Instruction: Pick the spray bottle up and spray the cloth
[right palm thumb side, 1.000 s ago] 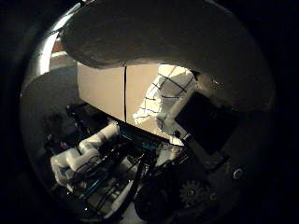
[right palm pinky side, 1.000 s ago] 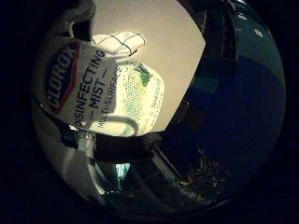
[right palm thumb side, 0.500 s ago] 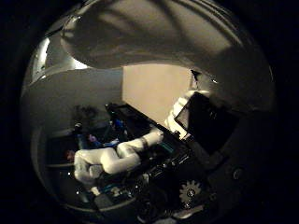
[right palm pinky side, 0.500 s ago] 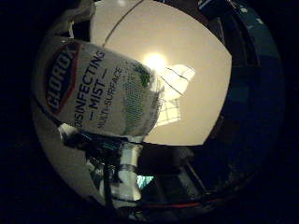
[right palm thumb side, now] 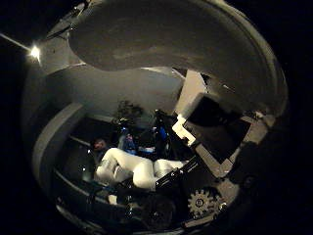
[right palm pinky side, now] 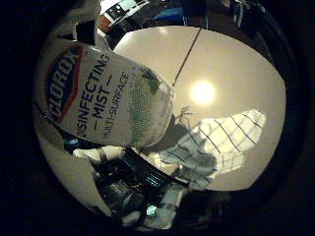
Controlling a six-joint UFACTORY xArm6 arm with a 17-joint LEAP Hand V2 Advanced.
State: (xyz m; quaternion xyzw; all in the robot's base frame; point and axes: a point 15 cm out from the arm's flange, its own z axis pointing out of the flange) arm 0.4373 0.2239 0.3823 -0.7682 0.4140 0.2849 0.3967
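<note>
The white spray bottle [right palm pinky side: 103,93] with a printed label fills much of the right little finger side palm view, close against the palm. Its pale rounded body [right palm thumb side: 166,39] also spans the right thumb side palm view. My hand [right palm thumb side: 210,122] shows there as black and white finger parts curled against the bottle's side. The cloth [right palm pinky side: 221,147], white with a dark grid pattern, lies crumpled on the light table [right palm pinky side: 177,54], beyond the bottle and away from it.
A bright lamp reflection [right palm pinky side: 204,92] sits on the table beside the cloth. The arm's white links [right palm thumb side: 137,168] and dark base parts lie below the hand. Room clutter shows past the table's far edge [right palm pinky side: 148,8].
The camera has swung with the hand. The bottle stays fixed against the palm. The cloth and more of the table have come into the little finger side view; the arm looks nearer in the thumb side view.
</note>
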